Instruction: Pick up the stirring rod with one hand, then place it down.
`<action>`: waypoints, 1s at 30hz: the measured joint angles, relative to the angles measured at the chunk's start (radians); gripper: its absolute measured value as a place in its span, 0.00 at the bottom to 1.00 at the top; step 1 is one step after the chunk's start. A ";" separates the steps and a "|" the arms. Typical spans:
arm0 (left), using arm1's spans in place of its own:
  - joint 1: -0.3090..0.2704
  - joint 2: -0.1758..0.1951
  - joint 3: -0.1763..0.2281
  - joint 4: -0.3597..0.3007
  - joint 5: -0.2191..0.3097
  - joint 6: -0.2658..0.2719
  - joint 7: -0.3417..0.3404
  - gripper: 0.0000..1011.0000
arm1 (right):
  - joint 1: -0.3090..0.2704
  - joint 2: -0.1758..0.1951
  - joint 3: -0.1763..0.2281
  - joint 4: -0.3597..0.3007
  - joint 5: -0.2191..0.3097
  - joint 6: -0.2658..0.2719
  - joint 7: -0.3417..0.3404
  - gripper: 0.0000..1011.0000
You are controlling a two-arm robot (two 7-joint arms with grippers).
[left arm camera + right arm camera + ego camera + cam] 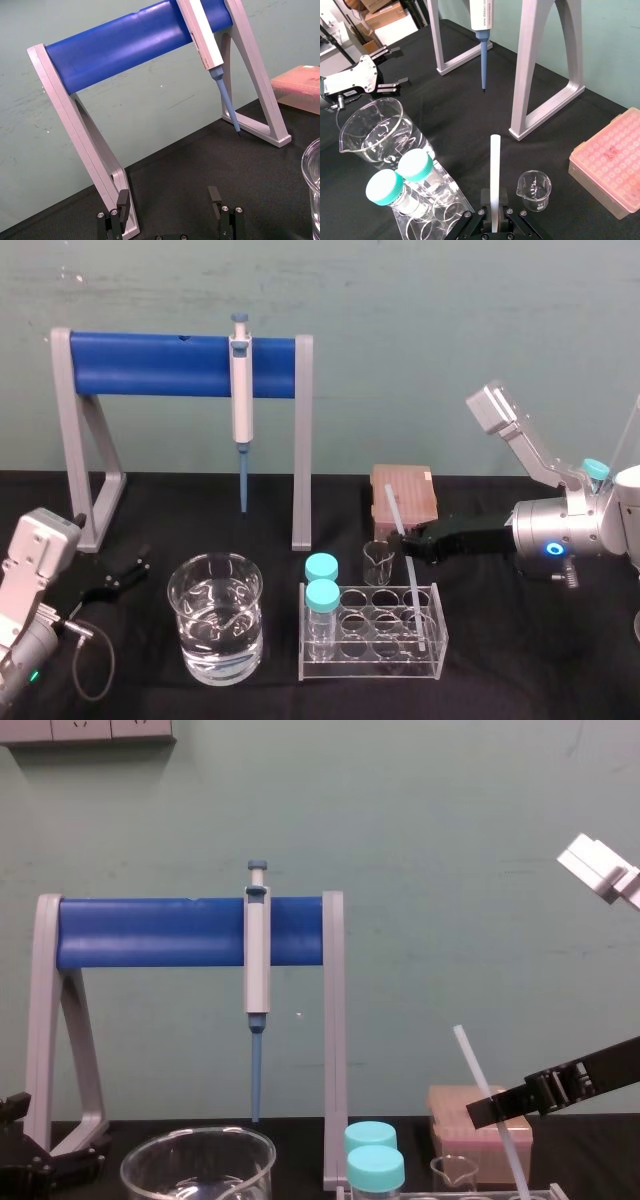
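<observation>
- While the right pincer (494, 199) is clenched on the stirring rod (494, 165), the rod leans steeply, with its lower end down in the clear test-tube rack (370, 676) and its top tilted back toward the pink tip box (405, 492).
- The grip sits partway up the shaft, with bare rod above and below the fingers, which looks a fair place to hold something this long and thin.
- I judge the rod to be light and stiff but smooth. It could slide or swivel between the pads, and if it is glass a hard squeeze or a knock may snap it.
- Close neighbours call for care — the small beaker (534, 190) stands just beside the rod, and the capped vials (322, 580) sit in the rack's far end.
- To lay the rod down, it should probably be lifted straight out of the rack and lowered flat onto bare tabletop (540, 660), because a dropped end may bounce or roll.
- The left pincer (122, 575) rests released on the tabletop near the stand's foot — well apart from the work.
</observation>
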 joint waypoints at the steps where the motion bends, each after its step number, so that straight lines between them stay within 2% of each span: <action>1: 0.000 0.000 0.000 0.000 0.000 0.000 0.000 0.99 | -0.002 0.001 0.002 -0.002 0.001 -0.001 -0.001 0.07; 6: 0.000 0.000 0.000 0.000 0.000 0.000 0.000 0.99 | -0.018 0.011 0.017 -0.017 0.014 -0.008 -0.011 0.07; 13: 0.000 0.000 0.000 0.000 0.000 0.000 0.000 0.99 | -0.059 0.033 0.063 -0.055 0.063 -0.024 -0.031 0.07; 19: 0.000 0.000 0.000 0.000 0.000 0.000 0.000 0.99 | -0.114 0.064 0.121 -0.124 0.129 -0.055 -0.070 0.07; 20: 0.000 0.000 0.000 0.000 0.000 0.000 0.000 0.99 | -0.114 0.064 0.121 -0.124 0.129 -0.055 -0.070 0.07; 21: 0.000 0.000 0.000 0.000 0.000 0.000 0.000 0.99 | -0.129 0.076 0.137 -0.152 0.147 -0.067 -0.082 0.07; 30: 0.000 0.000 0.000 0.000 0.000 0.000 0.000 0.99 | -0.170 0.115 0.181 -0.242 0.201 -0.110 -0.114 0.07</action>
